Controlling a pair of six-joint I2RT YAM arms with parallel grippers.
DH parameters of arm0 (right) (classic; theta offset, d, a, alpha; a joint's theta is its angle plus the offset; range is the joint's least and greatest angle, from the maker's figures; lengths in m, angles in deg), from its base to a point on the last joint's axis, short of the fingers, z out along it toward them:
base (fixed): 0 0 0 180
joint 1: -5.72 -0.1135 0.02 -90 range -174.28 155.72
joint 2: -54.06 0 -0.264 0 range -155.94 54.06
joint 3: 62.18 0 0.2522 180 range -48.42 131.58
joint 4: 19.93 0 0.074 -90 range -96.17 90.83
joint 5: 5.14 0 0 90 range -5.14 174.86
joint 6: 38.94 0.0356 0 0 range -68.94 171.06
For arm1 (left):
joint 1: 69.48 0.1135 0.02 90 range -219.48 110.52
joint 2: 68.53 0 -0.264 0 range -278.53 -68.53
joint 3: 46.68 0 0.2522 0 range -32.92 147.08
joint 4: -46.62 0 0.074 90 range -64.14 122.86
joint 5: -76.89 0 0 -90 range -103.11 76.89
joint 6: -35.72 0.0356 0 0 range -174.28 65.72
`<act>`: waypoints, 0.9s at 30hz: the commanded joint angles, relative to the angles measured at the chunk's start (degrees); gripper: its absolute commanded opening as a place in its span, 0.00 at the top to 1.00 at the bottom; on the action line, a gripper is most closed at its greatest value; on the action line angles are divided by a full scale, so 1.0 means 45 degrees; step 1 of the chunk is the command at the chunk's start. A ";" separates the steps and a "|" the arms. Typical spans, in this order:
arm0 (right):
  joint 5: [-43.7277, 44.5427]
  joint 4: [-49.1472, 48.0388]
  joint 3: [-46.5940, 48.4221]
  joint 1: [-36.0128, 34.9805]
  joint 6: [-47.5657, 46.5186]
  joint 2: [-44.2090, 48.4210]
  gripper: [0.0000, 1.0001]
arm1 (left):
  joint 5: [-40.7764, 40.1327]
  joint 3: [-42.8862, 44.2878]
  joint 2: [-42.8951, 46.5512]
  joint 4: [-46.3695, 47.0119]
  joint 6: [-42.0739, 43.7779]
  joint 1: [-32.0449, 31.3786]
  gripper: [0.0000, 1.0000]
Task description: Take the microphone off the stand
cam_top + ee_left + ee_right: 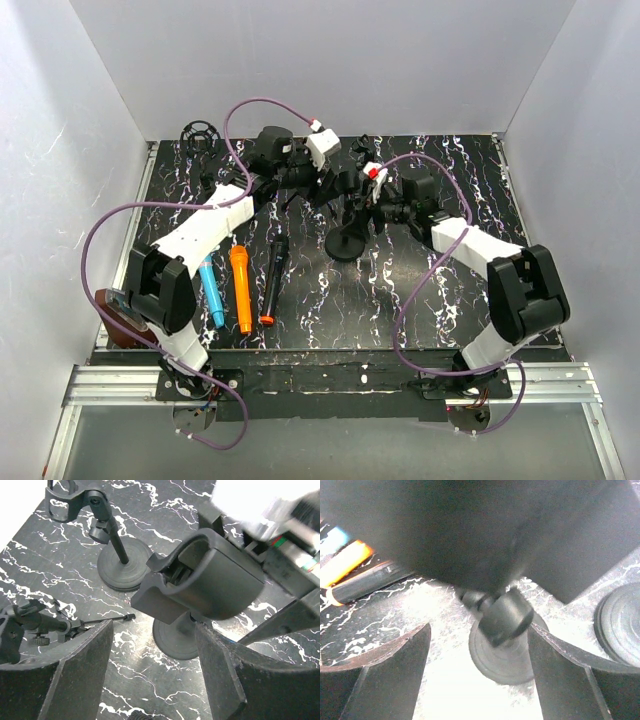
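Lying flat on the bench [420, 300], nearer the front and to the left of the left hand [152, 647], three microphones sit side by side: a blue microphone [213, 295], an orange microphone [241, 290] and a black microphone [275, 270] (its tail end is ringed in orange). All three are well apart from both hands.

The left hand is reached out over the middle of the bench with its fingers [75, 675] spread fairly wide and nothing gripped. Just ahead of it and a little to its right is the stand's clip [215, 580], a dark curved cradle tilted with its hollow side toward the camera. The stand base [175, 642] shows below the clip, between the fingers. Farther ahead to the left is a second stand [122, 570], and a small tripod [45, 625] lies beside the left finger.

The right hand [479, 645] meets the same stand from the other side, its fingers spread wide. The stand's knob [505, 617] sits between them, touching neither. A large dark mass fills the view above; I cannot tell what it is.
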 commanded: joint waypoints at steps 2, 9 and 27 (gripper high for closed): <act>-0.0235 0.1966 0.0557 0.0477 0.0120 0.1859 0.14 | -0.1065 0.0237 0.1160 0.0141 0.0086 -0.0066 0.32; 0.1129 0.6335 0.1998 0.1199 0.0879 0.3130 0.12 | -0.2315 0.0140 0.1959 0.0044 0.0279 -0.0047 0.19; 0.2002 1.4457 0.9077 0.2060 -0.0581 0.2367 0.12 | -0.3649 -0.0681 0.2879 -0.0524 -0.0753 0.0949 0.02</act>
